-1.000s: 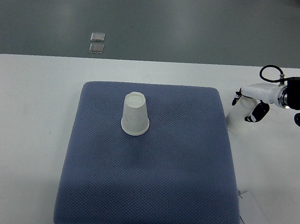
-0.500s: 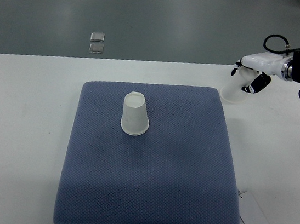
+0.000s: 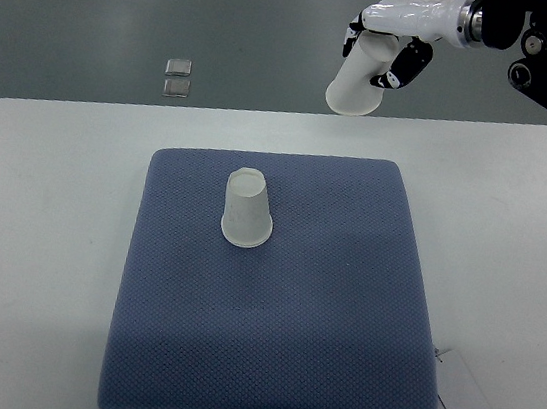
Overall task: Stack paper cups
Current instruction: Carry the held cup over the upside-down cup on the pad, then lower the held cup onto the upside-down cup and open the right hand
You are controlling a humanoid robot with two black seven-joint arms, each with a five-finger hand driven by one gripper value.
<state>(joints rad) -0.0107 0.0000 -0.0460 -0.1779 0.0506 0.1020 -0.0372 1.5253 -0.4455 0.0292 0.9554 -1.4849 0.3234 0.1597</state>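
While one paper cup point(image 3: 246, 210) stands mouth-down on the blue mat point(image 3: 275, 346) near its far edge, clear mat all around, the right hand point(image 3: 395, 34) hangs past the desk's point(image 3: 38, 234) far edge, fingers point(image 3: 408, 66) wrapped around a second cup point(image 3: 355, 82), mouth tilted down-left.

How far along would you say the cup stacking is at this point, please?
Done: the right hand is shut on a paper cup and holds it, mouth down, in the air at the table's far edge. In hand: carrying it. Left: setting it over the upside-down cup that stands alone on the blue mat. Nothing is stacked yet.
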